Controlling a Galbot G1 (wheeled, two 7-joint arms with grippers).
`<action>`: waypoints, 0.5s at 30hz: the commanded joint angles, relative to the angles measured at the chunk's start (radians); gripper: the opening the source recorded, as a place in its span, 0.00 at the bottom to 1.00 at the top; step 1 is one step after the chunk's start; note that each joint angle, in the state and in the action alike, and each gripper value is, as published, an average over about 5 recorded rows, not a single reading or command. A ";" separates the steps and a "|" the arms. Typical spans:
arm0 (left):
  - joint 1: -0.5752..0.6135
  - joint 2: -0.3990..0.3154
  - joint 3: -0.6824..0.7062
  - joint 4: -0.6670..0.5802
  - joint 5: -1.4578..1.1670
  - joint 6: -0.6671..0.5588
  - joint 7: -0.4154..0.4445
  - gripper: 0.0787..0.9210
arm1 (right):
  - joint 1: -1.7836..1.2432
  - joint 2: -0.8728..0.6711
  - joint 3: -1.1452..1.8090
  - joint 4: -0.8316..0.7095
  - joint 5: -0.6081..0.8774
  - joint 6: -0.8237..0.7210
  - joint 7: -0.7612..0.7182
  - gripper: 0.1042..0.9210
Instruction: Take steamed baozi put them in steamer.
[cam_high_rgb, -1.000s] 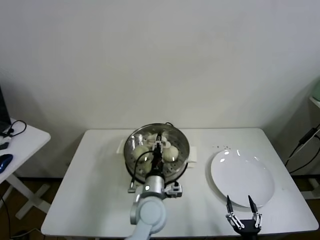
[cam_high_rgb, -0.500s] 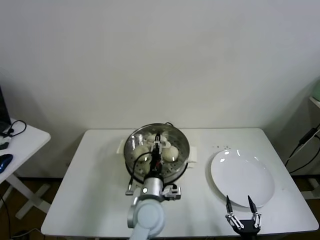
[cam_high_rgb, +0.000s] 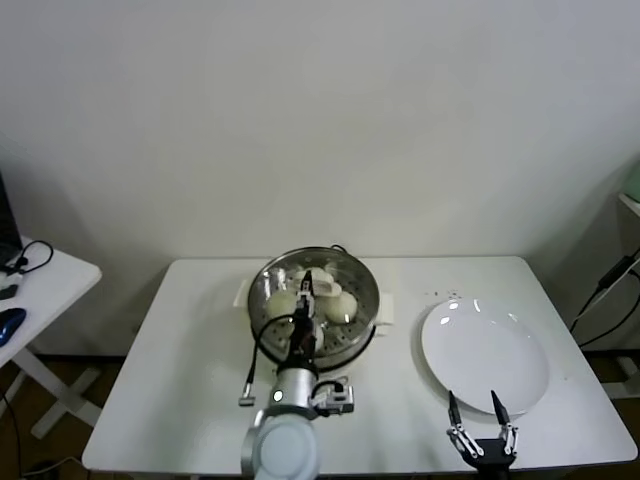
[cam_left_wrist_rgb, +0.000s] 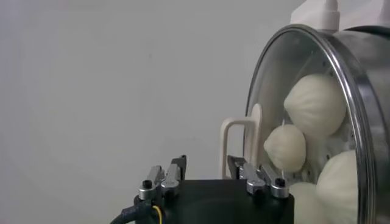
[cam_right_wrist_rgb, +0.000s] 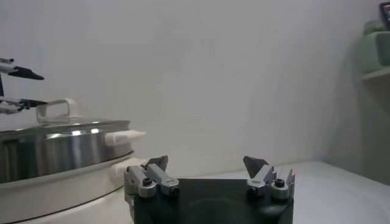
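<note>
The steamed baozi sit inside the steamer at the table's middle, several visible in the left wrist view, none on the white plate. The left gripper hangs directly above the basket with its fingers spread and nothing between them. The right gripper, open and empty, waits at the near edge beside the plate, well apart from the steamer.

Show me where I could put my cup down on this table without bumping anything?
The white plate is bare, and so is the table between its left edge and the steamer. The steamer is crowded: the baozi sit inside and the left gripper hangs open over them. The right gripper waits open by the plate's near rim.
</note>
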 joint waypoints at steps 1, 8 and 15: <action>0.103 -0.020 -0.039 -0.092 -0.054 -0.007 -0.029 0.49 | 0.002 0.004 -0.005 0.001 -0.002 -0.003 0.000 0.88; 0.190 0.030 -0.168 -0.238 -0.428 0.008 -0.059 0.49 | 0.004 0.001 -0.008 0.000 -0.001 -0.009 -0.002 0.88; 0.227 0.078 -0.319 -0.261 -1.108 -0.079 -0.160 0.44 | 0.005 -0.001 -0.015 0.000 0.000 -0.020 -0.005 0.88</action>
